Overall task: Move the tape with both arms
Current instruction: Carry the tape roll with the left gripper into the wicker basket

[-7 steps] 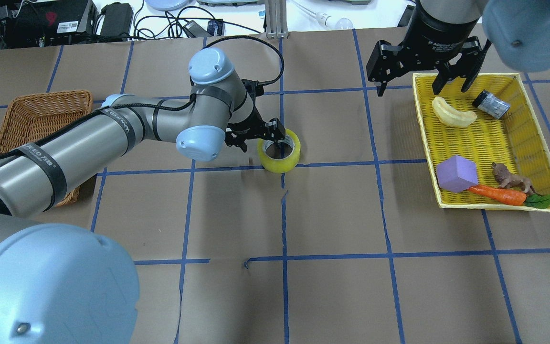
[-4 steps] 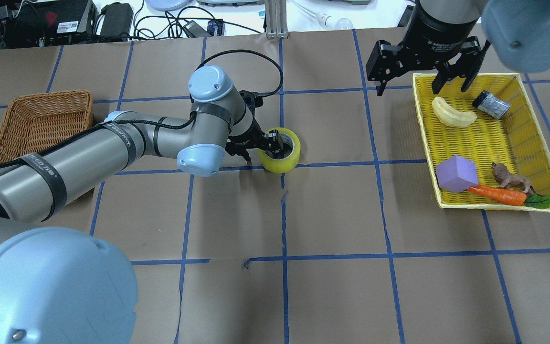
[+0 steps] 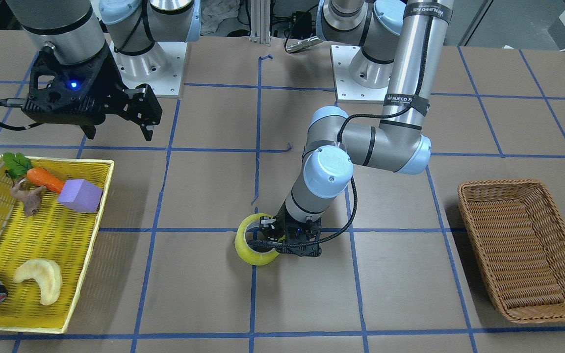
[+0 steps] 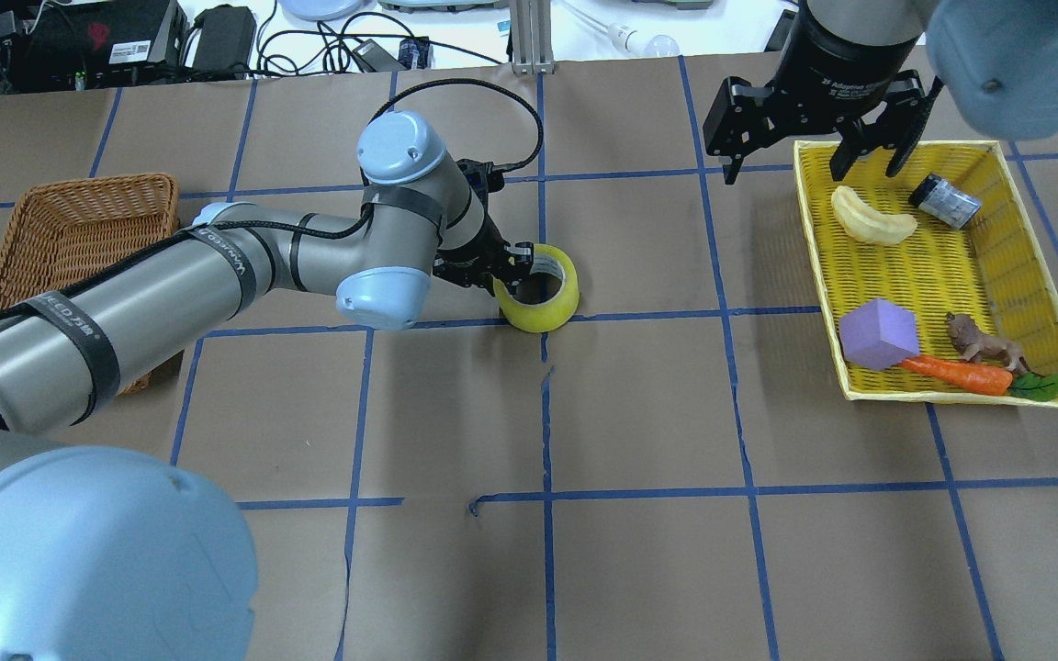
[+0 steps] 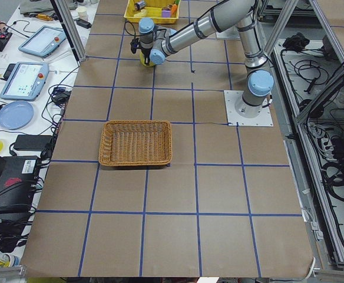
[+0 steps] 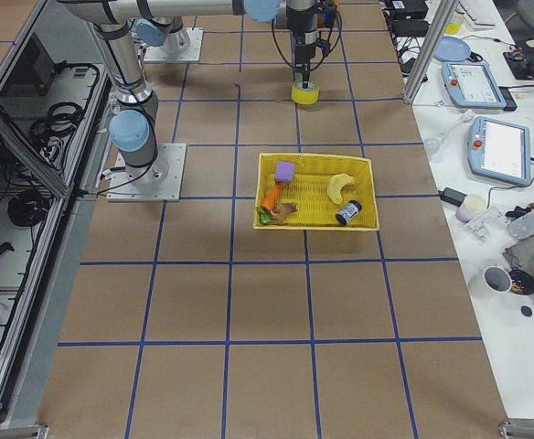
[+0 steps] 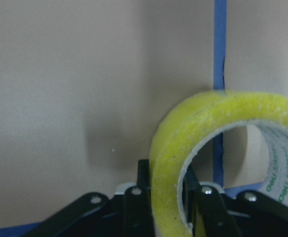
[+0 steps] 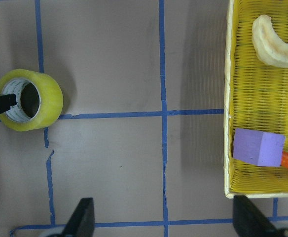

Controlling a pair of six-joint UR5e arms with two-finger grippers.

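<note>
Tape [image 4: 547, 308] pinched by left gripper [image 4: 515, 266], right gripper [image 4: 809, 165] spread wide

We are over the brown paper table [image 4: 639, 413] with its blue grid lines, and the action sits just above the middle of the overhead frame. The yellow-green tape is right there beside a crossing of blue lines. The left arm [image 4: 217, 275] sweeps in from the lower left of that frame and bends down to it.

The left wrist camera gives us the grip. One black finger is inside the ring and the other outside, and the two are closed on the roll's wall at the bottom of the frame. We see the roll tilted, with its grey-white core facing up and to the right. We cannot tell whether its lower edge touches the paper.

At the upper right of the overhead frame, the right gripper hangs over the top left corner of the yellow tray [image 4: 809, 239] with nothing in it. Its own camera shows the two fingertips far apart at the bottom corners of the frame.

In the tray we count a pale crescent [image 4: 871, 218] and a small grey cylinder [image 4: 947, 200] near the top. A purple block [image 4: 878, 332], a toy animal [image 4: 984, 347] and a carrot [image 4: 956, 374] lie near the bottom.

At the left edge of the overhead frame sits the wicker basket [image 4: 79, 229], partly behind the left arm. The tape lies between basket and tray, well apart from both.
</note>
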